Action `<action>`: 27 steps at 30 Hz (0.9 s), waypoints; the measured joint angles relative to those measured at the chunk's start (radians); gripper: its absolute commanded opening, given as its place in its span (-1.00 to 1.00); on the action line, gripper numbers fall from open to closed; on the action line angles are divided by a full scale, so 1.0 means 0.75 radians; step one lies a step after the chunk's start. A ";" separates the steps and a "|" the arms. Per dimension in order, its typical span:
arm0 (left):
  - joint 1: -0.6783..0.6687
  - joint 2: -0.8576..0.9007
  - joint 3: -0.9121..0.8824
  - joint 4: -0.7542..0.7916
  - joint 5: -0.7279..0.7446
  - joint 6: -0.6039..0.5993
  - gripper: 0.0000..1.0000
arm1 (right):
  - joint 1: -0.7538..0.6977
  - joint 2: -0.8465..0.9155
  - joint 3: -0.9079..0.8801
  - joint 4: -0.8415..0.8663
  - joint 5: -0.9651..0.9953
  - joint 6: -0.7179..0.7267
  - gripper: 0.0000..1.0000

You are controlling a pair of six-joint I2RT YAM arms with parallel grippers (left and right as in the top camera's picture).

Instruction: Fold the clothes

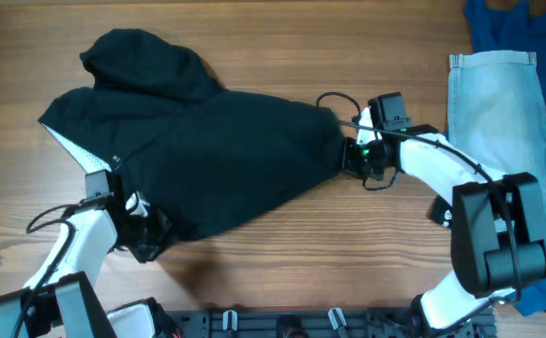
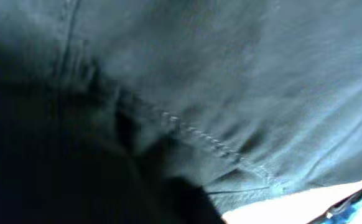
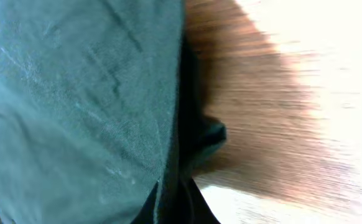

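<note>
The black garment (image 1: 217, 150) lies spread across the left and middle of the wooden table, a folded-over part at the far left and a pale inner strip (image 1: 67, 143) showing at its left edge. My left gripper (image 1: 146, 235) is at the garment's near-left corner, with fabric bunched around its fingers. In the left wrist view the black fabric (image 2: 231, 93) fills the frame and hides the fingers. My right gripper (image 1: 351, 155) is shut on the garment's right end. The right wrist view shows the fabric (image 3: 75, 106) pinched into a fold at the jaws (image 3: 187, 208).
Light blue denim jeans (image 1: 498, 103) lie at the right edge, with a bright blue cloth (image 1: 512, 23) at the far right corner. A black cable (image 1: 334, 99) loops beside the right wrist. Bare wood (image 1: 301, 253) lies in front of the garment.
</note>
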 measured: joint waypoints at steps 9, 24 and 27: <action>-0.009 -0.003 -0.001 0.080 0.163 -0.002 -0.92 | -0.086 -0.310 0.025 -0.316 0.076 -0.009 -0.92; -0.071 -0.332 1.533 -0.362 0.365 0.108 -0.92 | -0.382 -0.860 0.930 -0.648 -0.062 -0.164 -0.92; -0.070 -0.366 1.654 -0.368 0.363 0.108 -0.92 | -0.398 -0.890 1.048 -0.658 -0.061 -0.229 -0.92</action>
